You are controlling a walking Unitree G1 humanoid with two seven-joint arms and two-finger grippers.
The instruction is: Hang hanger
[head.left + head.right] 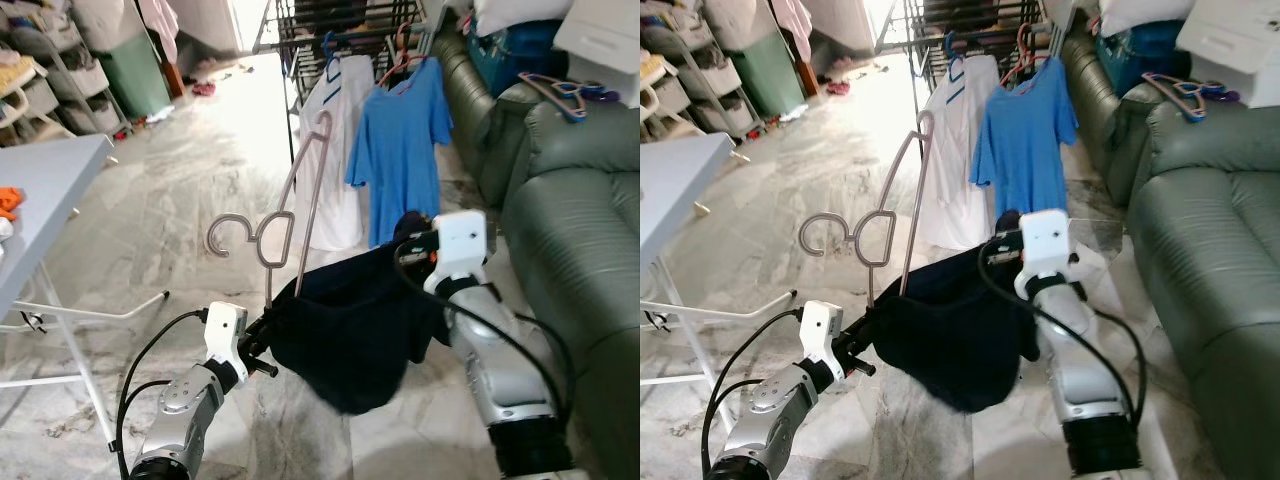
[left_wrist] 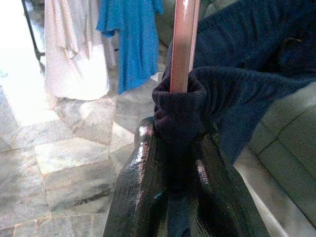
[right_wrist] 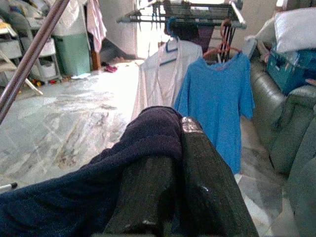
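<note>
One pink hanger (image 1: 300, 200) upright amid one dark garment (image 1: 350, 325), left gripper (image 2: 180, 148) clamped on both, right gripper (image 3: 170, 143) pinching the garment's far edge, two shirts (image 1: 400, 145) hanging on rack (image 1: 330, 25) behind.

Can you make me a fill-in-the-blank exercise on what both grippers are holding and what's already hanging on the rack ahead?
1. The left gripper is shut on the dark garment and the ____ hanger.
2. The right gripper pinches the garment's ____ fabric.
3. On the drying rack a white shirt hangs beside a ____ T-shirt.

Missing words: pink; dark navy; blue
</note>
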